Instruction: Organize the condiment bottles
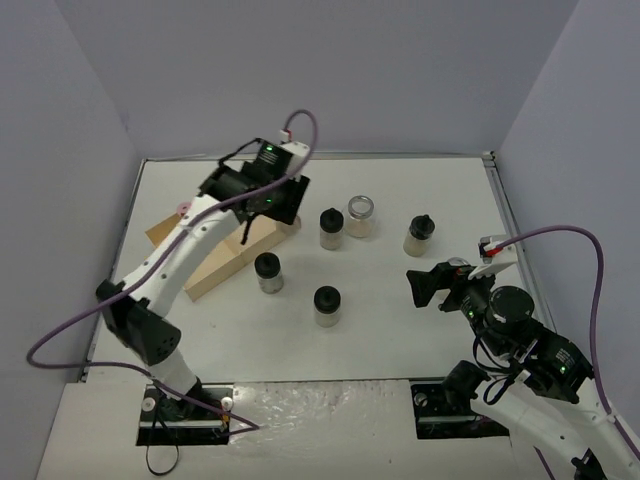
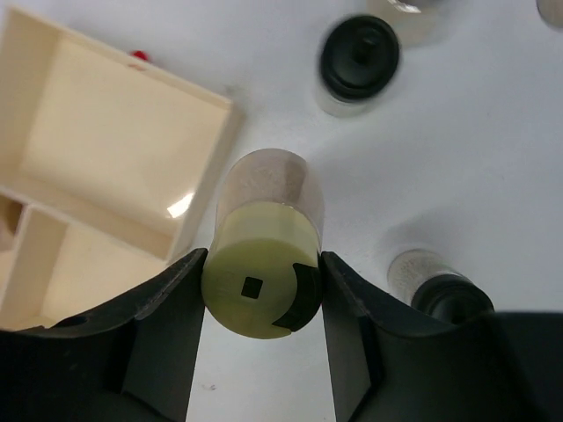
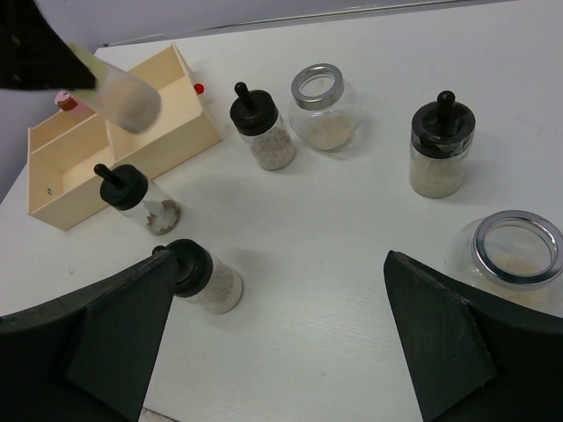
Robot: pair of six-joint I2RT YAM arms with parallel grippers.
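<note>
- Fingers of the right gripper (image 3: 281, 352) are spread wide with nothing between them, at 4 o'clock on the table (image 1: 400, 340).
- One silver-rimmed jar (image 3: 517, 251) stands just beside that gripper. Being wider, it is judged to need fully opened jaws around its body.
- Black-capped jars (image 1: 327, 305) are set upright at 6, 9, 12 and 2 o'clock, well apart. Their clear walls are judged stiff, smooth and likely slippery, and their part-filled weight light. A hold low on the cap or high on the body is advised, since the thin knob on top looks a poor purchase.
- A second silver-rimmed jar is placed at 1 o'clock, near the 12 o'clock black cap.
- The yellow-green-capped jar (image 2: 264, 255) is clamped at its cap end by the left gripper (image 2: 264, 294), tilted and lifted off the table at 10 o'clock, by a corner of the tray (image 2: 114, 149).
- A pink-capped jar (image 1: 185, 208) is seen at the tray's far side; whether it sits in a compartment cannot be told.
- Counted: four black-capped, two silver-rimmed, one yellow-green-capped, one pink-capped, so eight jars, and one divided tray.
</note>
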